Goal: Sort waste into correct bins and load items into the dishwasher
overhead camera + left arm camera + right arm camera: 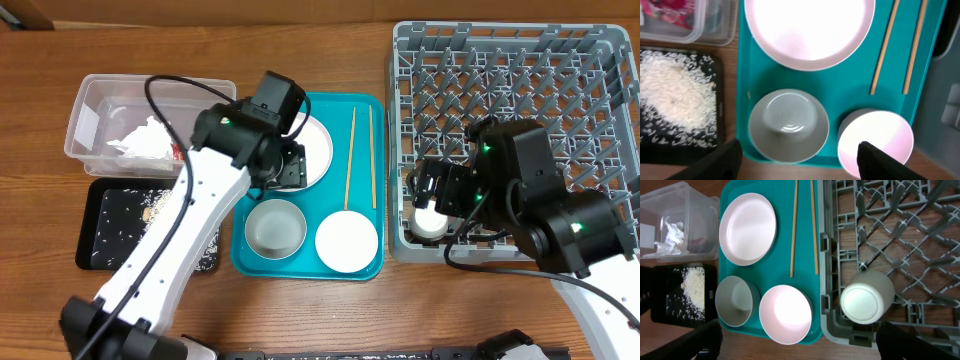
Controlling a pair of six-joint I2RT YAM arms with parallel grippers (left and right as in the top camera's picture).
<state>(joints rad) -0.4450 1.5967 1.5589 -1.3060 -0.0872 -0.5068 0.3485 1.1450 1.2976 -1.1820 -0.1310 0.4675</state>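
Observation:
The teal tray (378,200) holds the pink plate (810,30), the grey bowl (788,125), the pink bowl (875,137) and two chopsticks (885,47). My left gripper (797,162) is open and empty above the edge of the pink plate. The white cup (867,297) sits in the near-left corner of the grey rack (510,70). My right gripper (800,342) is open and empty, hovering by the cup (432,222). The clear tub (90,100) holds the napkin (145,140) and the red wrapper (670,12). Rice (675,100) lies on the black tray (100,215).
The teal tray lies between the two bins on the left and the rack on the right. The left arm (200,210) crosses over the black tray and hides part of the plate in the overhead view. Bare wooden table (300,310) runs along the front.

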